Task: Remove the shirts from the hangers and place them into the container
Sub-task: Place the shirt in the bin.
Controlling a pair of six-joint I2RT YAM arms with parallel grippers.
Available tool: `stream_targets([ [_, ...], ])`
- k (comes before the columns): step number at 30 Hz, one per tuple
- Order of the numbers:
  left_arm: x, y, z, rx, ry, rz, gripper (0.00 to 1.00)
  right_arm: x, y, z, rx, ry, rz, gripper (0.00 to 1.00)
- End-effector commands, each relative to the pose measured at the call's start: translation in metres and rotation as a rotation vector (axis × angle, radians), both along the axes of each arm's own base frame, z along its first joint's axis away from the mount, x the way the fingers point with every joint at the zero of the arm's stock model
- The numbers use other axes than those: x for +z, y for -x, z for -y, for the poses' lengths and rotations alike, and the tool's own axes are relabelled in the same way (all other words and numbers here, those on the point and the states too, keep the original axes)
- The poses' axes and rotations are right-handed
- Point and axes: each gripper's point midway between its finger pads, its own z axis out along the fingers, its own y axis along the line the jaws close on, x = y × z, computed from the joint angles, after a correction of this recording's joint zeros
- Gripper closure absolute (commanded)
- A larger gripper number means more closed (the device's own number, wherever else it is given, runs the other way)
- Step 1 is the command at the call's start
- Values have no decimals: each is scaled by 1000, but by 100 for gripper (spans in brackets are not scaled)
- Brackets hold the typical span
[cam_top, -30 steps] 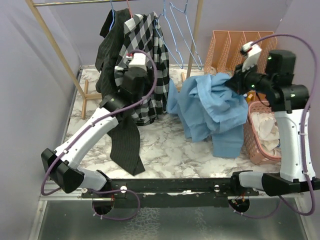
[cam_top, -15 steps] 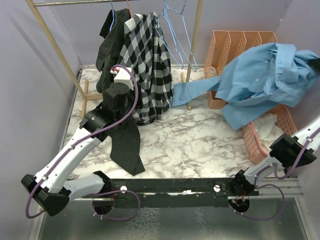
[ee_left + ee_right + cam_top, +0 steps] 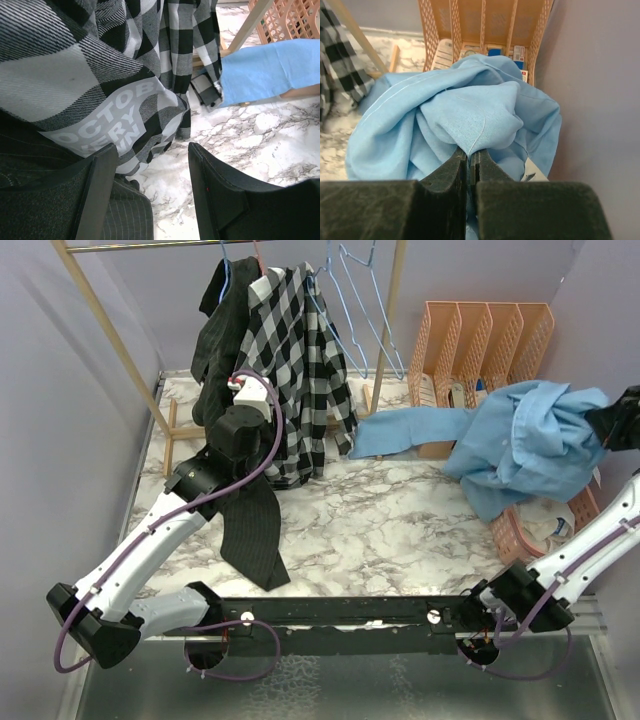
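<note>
While my right gripper [image 3: 468,156] clamps one fold, perhaps the collar, at three o'clock, the limp blue shirt [image 3: 525,440] trails.

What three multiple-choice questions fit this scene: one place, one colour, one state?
1. Where is the light blue shirt? A draped on the rack; B held over the basket; C flat at the table's left edge.
2. What colours has the checked shirt facing the left end effector? A black and white; B red; C yellow.
3. The right end effector is: A wide open; B shut on a hanger; C shut on the light blue shirt.
Answers: B, it hangs bunched over the basket; A, its checks fill the left wrist view; C, closed fingers pinch blue cloth.
</note>
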Motion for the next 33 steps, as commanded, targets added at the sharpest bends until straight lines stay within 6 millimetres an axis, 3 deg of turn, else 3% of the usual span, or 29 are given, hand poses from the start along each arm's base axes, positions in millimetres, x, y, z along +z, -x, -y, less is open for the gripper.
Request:
stream_targets([
  [1,-3,2,5,-38,4,5,39,-55,3,23,-24,92,-105,99],
  [7,-14,5,4,-51,-13,-10,39,-119,0,38,-19,12,-225,99],
  [10,-18,7,4,-59,-13,-13,39,-150,2,36,21,4,-267,99],
  [14,-22,10,4,-72,-4,-7,39,-190,12,49,3,118,-329,99],
  [19,-26,16,5,-93,11,-3,39,-250,32,71,-21,280,-457,99],
  [25,-33,18,9,-116,9,-22,40,-319,71,64,84,416,-639,99],
  [30,-44,20,13,-139,8,-50,42,-345,98,70,108,639,-723,99],
  [33,-46,21,13,-143,7,-56,42,-342,100,69,101,678,-711,99],
])
